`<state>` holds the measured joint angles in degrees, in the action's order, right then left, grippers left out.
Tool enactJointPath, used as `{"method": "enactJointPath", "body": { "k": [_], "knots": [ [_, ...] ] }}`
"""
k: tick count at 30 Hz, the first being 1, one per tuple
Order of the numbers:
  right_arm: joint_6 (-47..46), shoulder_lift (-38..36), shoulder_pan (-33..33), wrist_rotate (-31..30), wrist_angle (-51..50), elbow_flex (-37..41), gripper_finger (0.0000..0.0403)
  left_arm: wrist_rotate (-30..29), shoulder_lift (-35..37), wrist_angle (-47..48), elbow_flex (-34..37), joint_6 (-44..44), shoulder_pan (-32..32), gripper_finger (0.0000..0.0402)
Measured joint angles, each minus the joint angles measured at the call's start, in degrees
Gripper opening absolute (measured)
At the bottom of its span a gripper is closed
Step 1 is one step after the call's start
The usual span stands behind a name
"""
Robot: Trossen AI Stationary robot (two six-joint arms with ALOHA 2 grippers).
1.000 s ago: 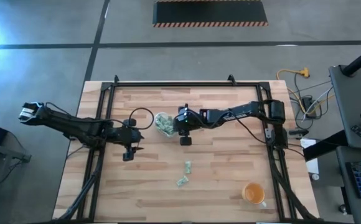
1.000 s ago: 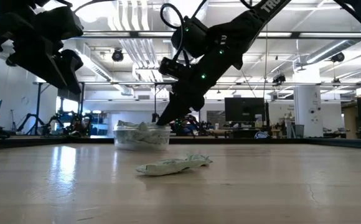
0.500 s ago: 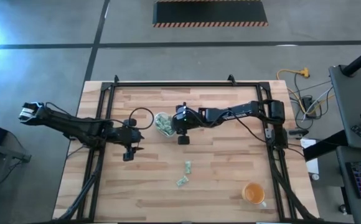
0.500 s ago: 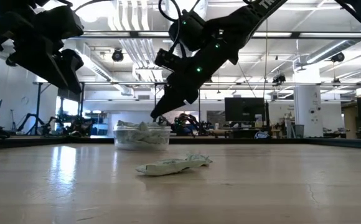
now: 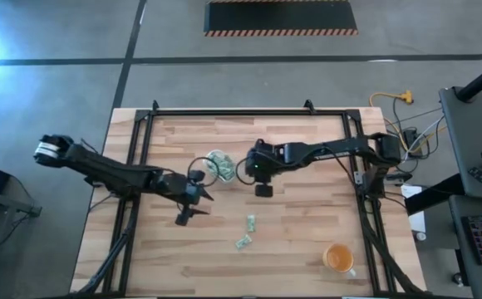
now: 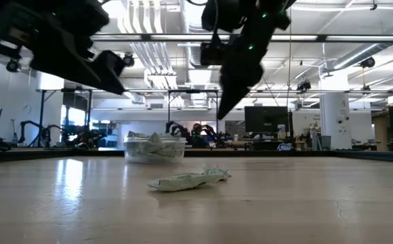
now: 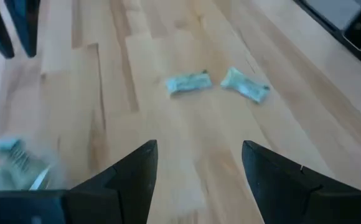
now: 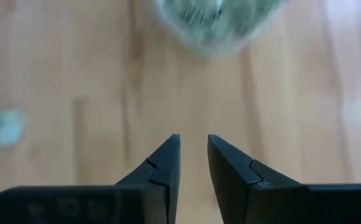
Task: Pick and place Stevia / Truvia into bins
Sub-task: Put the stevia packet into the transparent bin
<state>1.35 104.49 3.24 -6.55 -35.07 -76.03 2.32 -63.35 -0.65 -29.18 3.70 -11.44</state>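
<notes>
Two packets [image 5: 246, 232] lie loose on the table, toward your near edge from both grippers; the rest sit heaped in the tub [image 5: 218, 164]. Your left gripper [image 5: 193, 203] hovers just near-side of the tub with its fingers spread wide and nothing between them; in its wrist view the two packets [image 7: 216, 83] lie ahead of it, close together, side by side at about the same distance out from the fingers. Your right gripper [image 5: 262, 181] hangs just beside the tub on the other side, fingers nearly together with a thin gap and nothing held; its wrist view shows the tub [image 8: 216, 23] ahead and one packet [image 8: 1, 126] off to the side. From above, the packet nearer the tub [image 5: 250, 222] has its long axis running roughly toward you; the other [image 5: 242, 242] lies aslant. Both grippers stand about equally near them; I'd judge the left better placed, being open and already facing them; turn its fingers to close across the short width of whichever packet you pick.
</notes>
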Motion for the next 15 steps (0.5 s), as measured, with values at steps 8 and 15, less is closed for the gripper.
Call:
{"method": "enactJointPath", "body": {
  "k": [8, 15],
  "knots": [
    [-9.12, -2.52, -6.97, 0.09, -6.97, 3.93, 0.0074, 0.50, -14.78, -12.43, -3.38, 6.07, 0.04, 0.0217],
    [-10.01, -2.54, -10.18, 0.04, -6.63, 7.67, 0.0064, 7.89, -25.32, -12.82, -10.95, 9.02, -0.86, 0.0217]
  ]
}}
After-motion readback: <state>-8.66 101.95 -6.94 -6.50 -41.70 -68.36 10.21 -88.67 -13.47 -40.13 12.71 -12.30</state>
